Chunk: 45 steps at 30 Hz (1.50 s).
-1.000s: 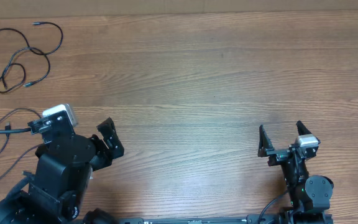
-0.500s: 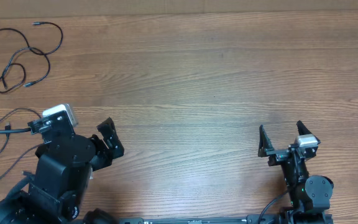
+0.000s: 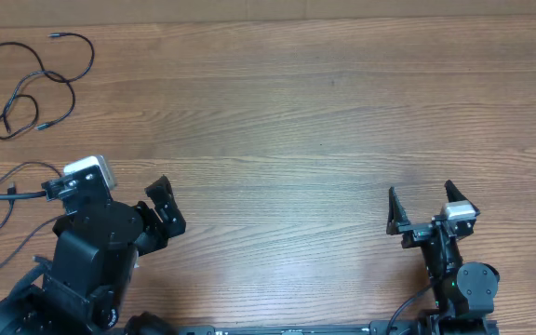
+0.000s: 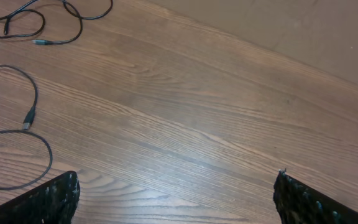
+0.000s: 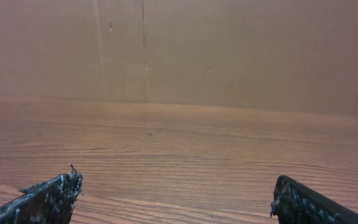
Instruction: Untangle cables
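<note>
The cables lie at the table's far left as thin black cords. One set of loose loops rests at the back left, with small plug ends. Another cord curves along the left edge beside my left arm. In the left wrist view the loops sit at the top left, and the nearer cord with its plug lies left of the fingers. My left gripper is open over bare wood, right of the cords. My right gripper stands open and far from them.
The wooden table stretches between both arms. A brown cardboard wall stands along its back edge. The arm bases take up the front corners.
</note>
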Available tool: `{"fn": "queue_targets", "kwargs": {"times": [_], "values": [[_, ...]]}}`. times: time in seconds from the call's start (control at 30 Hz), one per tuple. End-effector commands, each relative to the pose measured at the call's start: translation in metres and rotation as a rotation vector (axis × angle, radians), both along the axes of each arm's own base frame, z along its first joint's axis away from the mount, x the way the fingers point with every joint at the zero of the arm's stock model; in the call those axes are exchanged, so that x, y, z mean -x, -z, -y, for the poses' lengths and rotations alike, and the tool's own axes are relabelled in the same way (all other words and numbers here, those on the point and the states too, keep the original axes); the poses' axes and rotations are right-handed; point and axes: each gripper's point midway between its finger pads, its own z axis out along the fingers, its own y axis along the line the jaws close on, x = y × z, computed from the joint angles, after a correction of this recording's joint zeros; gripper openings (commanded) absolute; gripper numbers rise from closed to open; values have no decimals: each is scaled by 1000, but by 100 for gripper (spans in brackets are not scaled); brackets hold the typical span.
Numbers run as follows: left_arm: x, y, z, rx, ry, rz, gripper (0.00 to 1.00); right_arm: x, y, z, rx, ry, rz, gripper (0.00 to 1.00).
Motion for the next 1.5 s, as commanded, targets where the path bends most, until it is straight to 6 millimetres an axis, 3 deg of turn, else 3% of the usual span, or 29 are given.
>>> {"fn": "queue_targets", "kwargs": {"times": [0.0, 1.03, 1.13, 1.27, 1.47], "values": [[0, -5, -3, 6, -21, 18, 100, 0, 2, 2, 1, 11, 4, 100], [1, -4, -3, 1, -17, 11, 100, 0, 2, 2, 1, 11, 4, 100], [3, 2, 4, 35, 15, -21, 100, 0, 2, 2, 1, 11, 4, 100], [3, 28, 6, 36, 42, -107, 100, 0, 2, 2, 1, 11, 4, 100], [-17, 43, 23, -35, 239, -70, 100, 0, 2, 2, 1, 11, 4, 100]]}}
